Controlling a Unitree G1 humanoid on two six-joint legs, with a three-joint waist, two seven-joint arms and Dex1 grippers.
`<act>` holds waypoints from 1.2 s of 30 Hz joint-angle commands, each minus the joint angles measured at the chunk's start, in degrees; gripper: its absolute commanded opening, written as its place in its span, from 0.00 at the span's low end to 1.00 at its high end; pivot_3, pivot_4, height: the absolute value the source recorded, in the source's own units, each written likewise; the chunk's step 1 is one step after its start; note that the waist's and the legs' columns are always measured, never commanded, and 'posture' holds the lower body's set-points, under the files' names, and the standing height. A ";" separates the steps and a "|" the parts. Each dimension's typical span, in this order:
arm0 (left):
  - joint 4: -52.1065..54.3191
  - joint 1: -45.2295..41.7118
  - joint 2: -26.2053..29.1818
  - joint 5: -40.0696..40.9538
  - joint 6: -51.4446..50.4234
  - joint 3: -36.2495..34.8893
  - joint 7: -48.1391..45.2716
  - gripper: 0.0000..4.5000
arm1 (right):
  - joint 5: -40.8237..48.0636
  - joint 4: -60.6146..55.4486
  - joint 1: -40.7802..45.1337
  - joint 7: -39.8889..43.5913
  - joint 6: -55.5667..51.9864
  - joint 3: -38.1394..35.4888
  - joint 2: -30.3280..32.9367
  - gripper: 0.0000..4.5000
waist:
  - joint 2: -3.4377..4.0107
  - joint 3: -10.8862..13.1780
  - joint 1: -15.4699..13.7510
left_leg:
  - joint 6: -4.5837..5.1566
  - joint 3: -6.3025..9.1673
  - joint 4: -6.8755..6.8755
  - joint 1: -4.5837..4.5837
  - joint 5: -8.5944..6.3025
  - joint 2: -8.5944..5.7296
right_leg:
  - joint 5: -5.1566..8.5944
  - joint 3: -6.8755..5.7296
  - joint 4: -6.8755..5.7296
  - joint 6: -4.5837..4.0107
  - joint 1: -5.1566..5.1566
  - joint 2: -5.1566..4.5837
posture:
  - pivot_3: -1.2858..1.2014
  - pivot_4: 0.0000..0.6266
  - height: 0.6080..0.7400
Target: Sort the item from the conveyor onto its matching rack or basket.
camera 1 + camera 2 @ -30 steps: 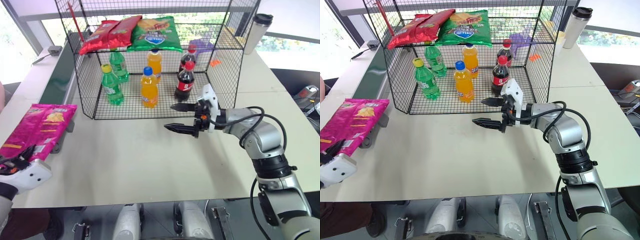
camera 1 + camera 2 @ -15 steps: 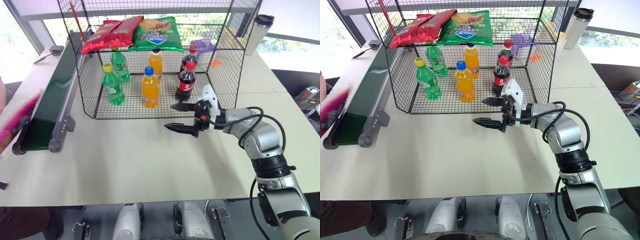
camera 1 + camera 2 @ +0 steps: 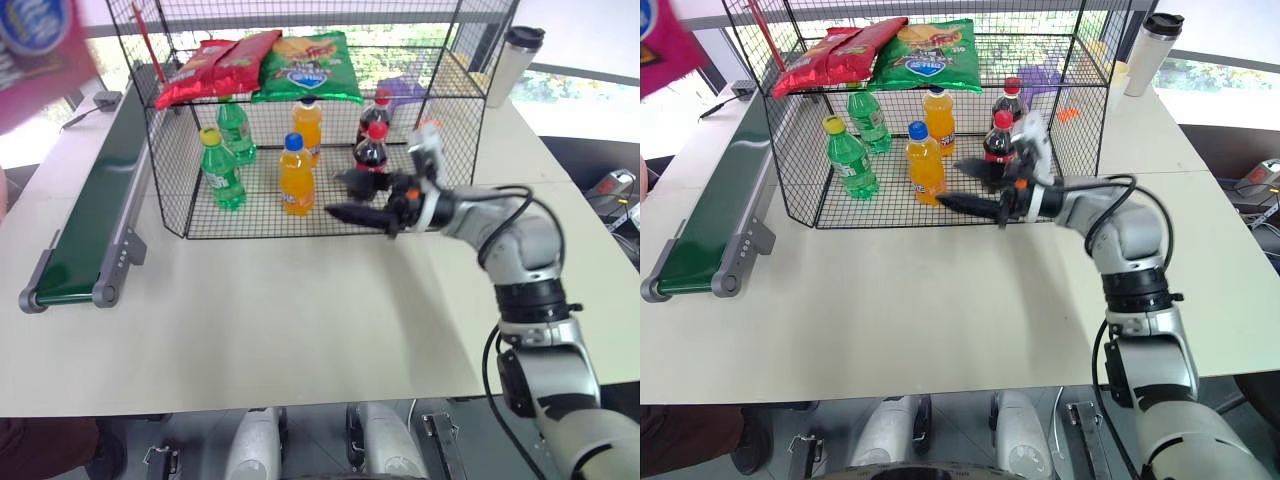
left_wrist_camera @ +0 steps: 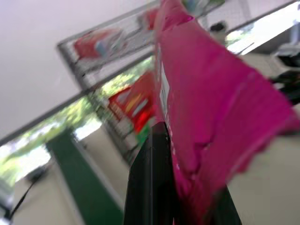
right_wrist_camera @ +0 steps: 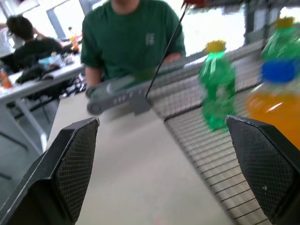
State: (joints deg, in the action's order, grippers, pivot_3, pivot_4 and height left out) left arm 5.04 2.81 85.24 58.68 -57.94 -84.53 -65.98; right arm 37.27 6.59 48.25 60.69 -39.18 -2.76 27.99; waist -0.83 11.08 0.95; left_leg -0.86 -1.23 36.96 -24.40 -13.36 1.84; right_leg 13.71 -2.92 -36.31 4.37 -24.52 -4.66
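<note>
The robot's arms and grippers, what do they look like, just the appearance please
The right arm is built of rounded silver-grey segments with black joint rings, and a black cable loops along its outside. Its wrist has a white housing with a small orange-red mark. The right gripper has two long, tapering black fingers; their inner pads carry a fine cross-hatched texture. The left gripper has fingers that are likewise plain black.

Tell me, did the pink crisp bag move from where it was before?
Yes. The pink bag was lying on the near end of the belt; now it is lifted high above that end, gripped in the left hand.
</note>
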 commanded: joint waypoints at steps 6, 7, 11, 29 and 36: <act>-1.14 -18.39 0.45 14.10 10.25 34.29 1.16 0.00 | -1.95 4.75 7.98 6.08 6.15 -3.96 7.84 1.00 | 0.00 0.00 -0.12 | -0.02 0.00 0.02 0.04 0.01 0.02 | 0.00 0.03 -0.06 -0.02 0.01 0.01 | 0.52 0.24 1.00; -1.09 -20.74 -0.16 14.58 11.42 38.52 0.96 0.00 | -2.19 4.84 8.37 6.97 6.44 -3.75 8.65 1.00 | 0.02 0.01 -0.26 | -0.02 -0.03 0.01 0.03 0.01 0.01 | 0.00 0.07 -0.05 -0.01 0.00 0.01 | 0.52 0.24 1.00; -2.17 -31.89 -4.22 12.97 13.55 52.70 -0.59 0.00 | -1.16 3.44 8.87 9.48 5.02 -3.25 9.99 1.00 | 0.00 0.00 -0.14 | -0.01 -0.12 0.01 0.00 0.01 0.00 | -0.03 0.15 -0.05 0.05 -0.04 0.02 | 0.52 0.24 1.00; -5.99 -52.03 -17.88 -1.42 12.94 72.21 -10.85 0.00 | 2.34 1.17 9.44 11.57 2.85 -0.86 2.45 1.00 | -0.02 0.01 -0.24 | 0.00 -0.14 0.22 0.01 0.02 -0.02 | -0.11 0.30 -0.40 0.23 -0.08 0.08 | 0.52 0.24 1.00; -6.05 -52.46 -19.97 -3.70 12.41 72.10 -11.77 0.00 | 3.85 -0.61 9.37 10.80 2.02 -1.05 0.52 0.34 | -0.03 0.01 -0.25 | 0.01 -0.14 0.27 0.02 0.02 -0.03 | -0.10 0.36 -0.63 0.24 -0.15 0.08 | 0.52 0.24 1.00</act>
State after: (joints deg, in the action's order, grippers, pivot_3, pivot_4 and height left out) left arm -1.46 -48.07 65.08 55.44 -45.72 -11.09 -77.40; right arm 39.65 8.68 56.37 71.79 -37.22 -2.80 29.03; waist -0.86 11.09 0.71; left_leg -0.85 -1.36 37.23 -24.37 -13.33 1.81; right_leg 13.61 -2.56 -36.95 4.61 -24.67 -4.58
